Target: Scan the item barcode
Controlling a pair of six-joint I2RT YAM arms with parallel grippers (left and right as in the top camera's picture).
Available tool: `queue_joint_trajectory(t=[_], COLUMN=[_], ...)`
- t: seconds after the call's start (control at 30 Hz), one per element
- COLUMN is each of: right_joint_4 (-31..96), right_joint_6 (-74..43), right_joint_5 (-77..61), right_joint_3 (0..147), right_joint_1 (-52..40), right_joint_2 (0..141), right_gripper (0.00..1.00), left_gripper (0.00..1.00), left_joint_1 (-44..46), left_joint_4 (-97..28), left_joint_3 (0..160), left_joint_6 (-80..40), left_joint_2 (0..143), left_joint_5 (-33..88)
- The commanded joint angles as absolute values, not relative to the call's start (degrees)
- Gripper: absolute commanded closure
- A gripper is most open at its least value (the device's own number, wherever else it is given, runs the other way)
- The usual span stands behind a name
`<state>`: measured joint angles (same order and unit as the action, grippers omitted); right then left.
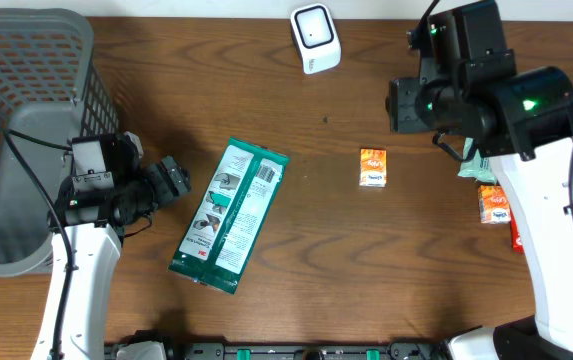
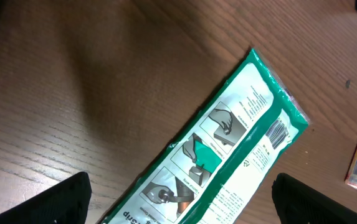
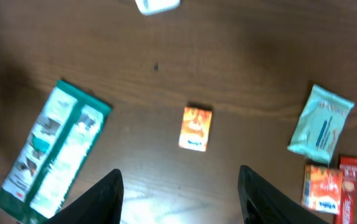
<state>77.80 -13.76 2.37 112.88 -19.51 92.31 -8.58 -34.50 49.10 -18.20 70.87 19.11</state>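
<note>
A long green and white packet [image 1: 230,215] lies flat on the table left of centre, its barcode [image 2: 278,132] facing up. My left gripper [image 1: 176,180] hovers just left of it, open wide, with the packet [image 2: 228,155] untouched. A small orange box [image 1: 372,167] lies alone mid-table. My right gripper [image 1: 398,105] hangs high above the table, open and empty, with the orange box [image 3: 195,128] below and ahead of it. The white scanner [image 1: 315,38] stands at the back edge.
A grey mesh basket [image 1: 26,100] fills the left side. At the right lie a pale blue wipes pack [image 3: 321,127], an orange packet [image 3: 321,186] and a red one [image 3: 347,190]. Bare wood lies between the green packet and the orange box.
</note>
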Motion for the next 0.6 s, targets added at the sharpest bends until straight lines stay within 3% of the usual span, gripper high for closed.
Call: queue_joint_trajectory(t=[0.0,0.23,0.4,0.47,0.57], right_joint_4=[78.15,71.9,59.99,55.11,48.42], right_joint_6=[-12.91,-13.28,-13.26,-13.82,-16.36], right_joint_5=[1.61,-2.74,-7.79,-9.41,-9.34], right_joint_3=[108.18,91.74,78.15,73.71,68.2], right_joint_1=[-17.74,-14.87,-13.04,-12.51,-11.66], right_joint_2=[93.03,93.03,93.03,93.03,93.03], right_gripper=[0.45,0.43,0.53,0.63,0.65], left_gripper=[0.07,0.07,0.07,0.07,0.07], left_joint_1=[-9.1,-9.08,-9.08,-9.1,-9.1], left_joint_4=[-34.68,-34.68,-34.68,-34.68,-34.68], left_joint_3=[49.45,49.45,49.45,49.45,49.45], left_joint_6=[-18.94,-18.94,-18.94,-18.94,-18.94], left_joint_2=[71.11,71.11,71.11,71.09,71.09], left_joint_5=[18.33,18.33,18.33,18.33,18.33])
